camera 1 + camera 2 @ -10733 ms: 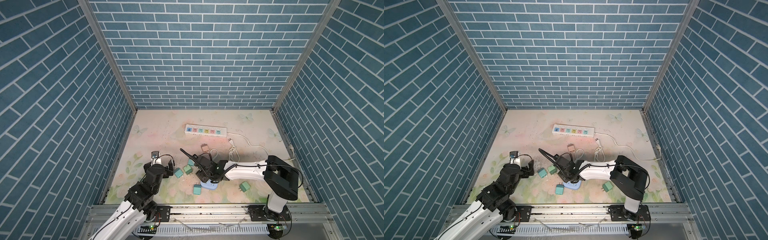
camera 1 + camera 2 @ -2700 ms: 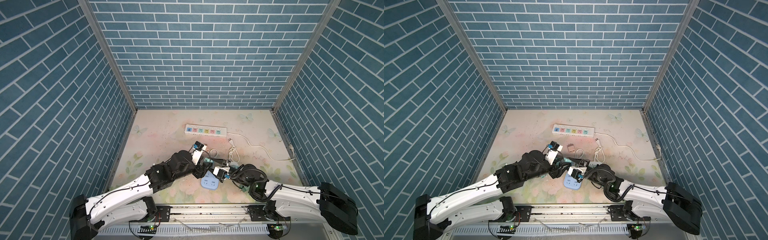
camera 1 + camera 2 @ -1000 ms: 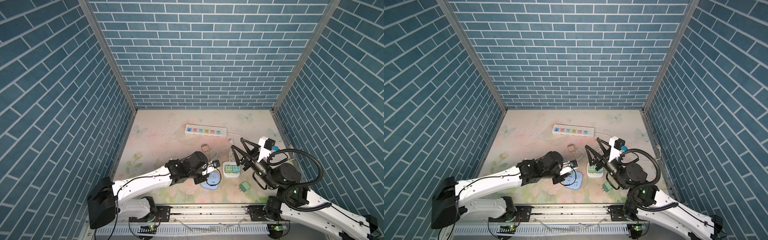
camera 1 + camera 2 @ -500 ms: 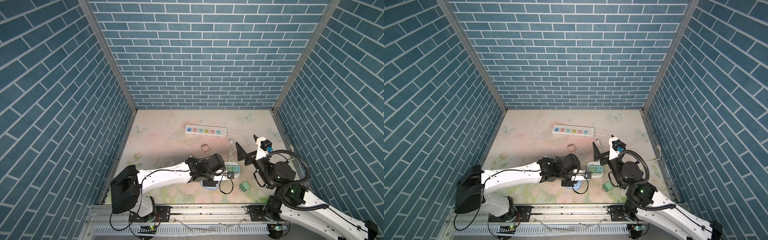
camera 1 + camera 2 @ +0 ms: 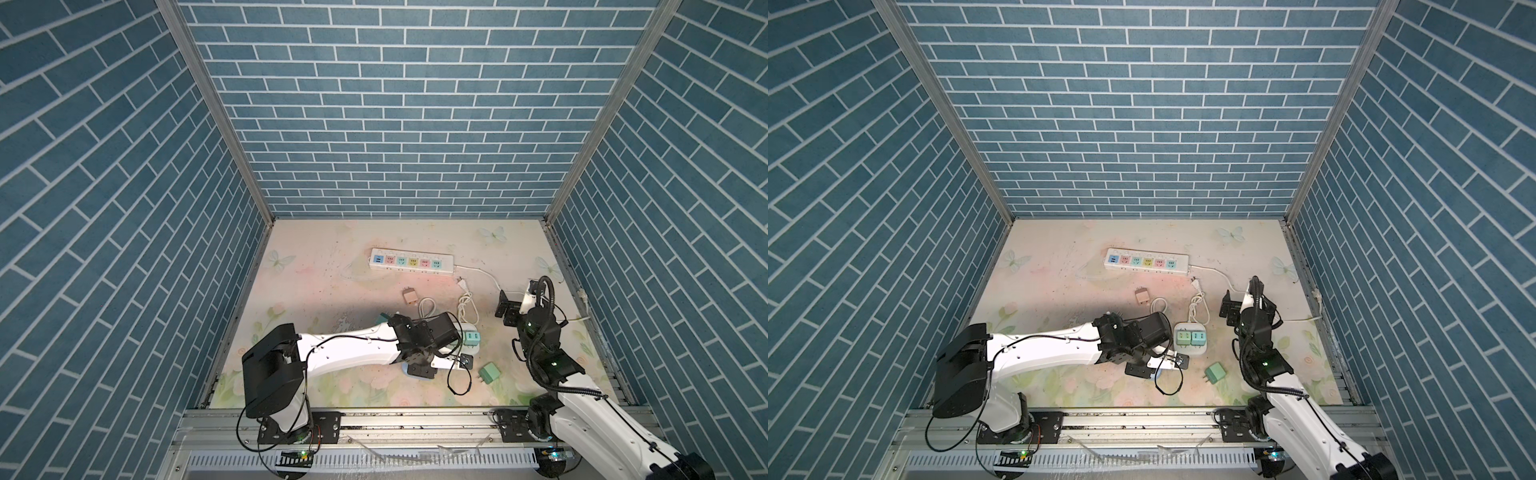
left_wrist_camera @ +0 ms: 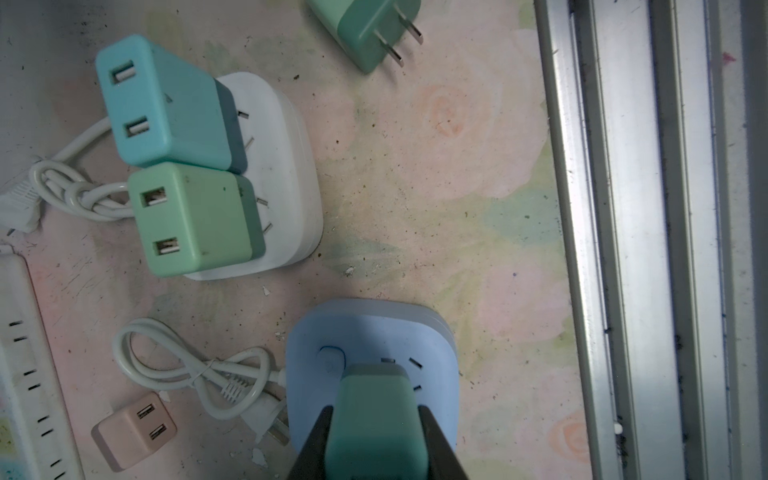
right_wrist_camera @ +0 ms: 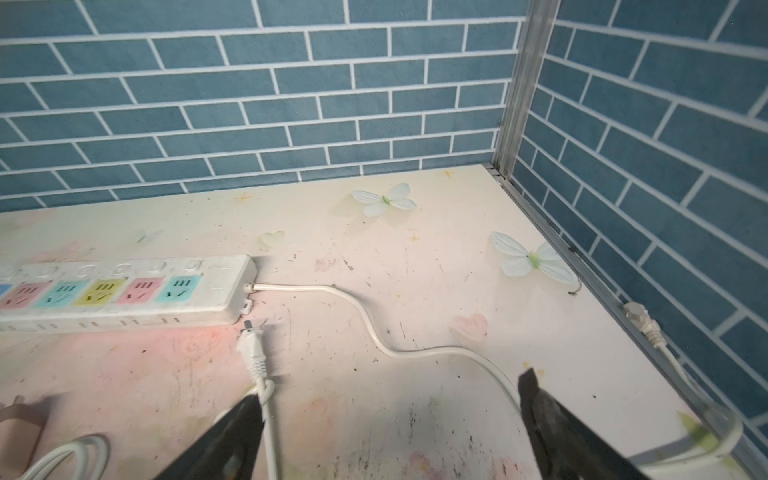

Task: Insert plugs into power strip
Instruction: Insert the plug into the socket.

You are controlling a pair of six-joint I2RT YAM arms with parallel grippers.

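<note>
The left jaws are clamped on a teal-green plug (image 6: 375, 395), which the left wrist view shows pressed end-on against the face of a blue socket block (image 6: 370, 332), just beside its open slots; whether the prongs are seated cannot be told. In both top views this grip sits in the lower middle of the frame, largely hidden under the left arm. Just to the right of it stands a white socket block (image 5: 1192, 351) with a green plug (image 5: 1182, 337) and a teal plug (image 5: 1198, 337) side by side and upright in its face. A loose green plug (image 5: 490, 372) lies on its side on the table (image 5: 316, 291), lower right of that block and apart from it. A pinkish-tan plug (image 5: 409, 296) lies alone near the frame's centre, and above it the long white power strip (image 5: 409, 263) has all its coloured sockets bare. A coiled white cord (image 5: 465, 307) lies between the strip and the white block. The right jaws hang wide apart and empty over the table's right side.
</note>
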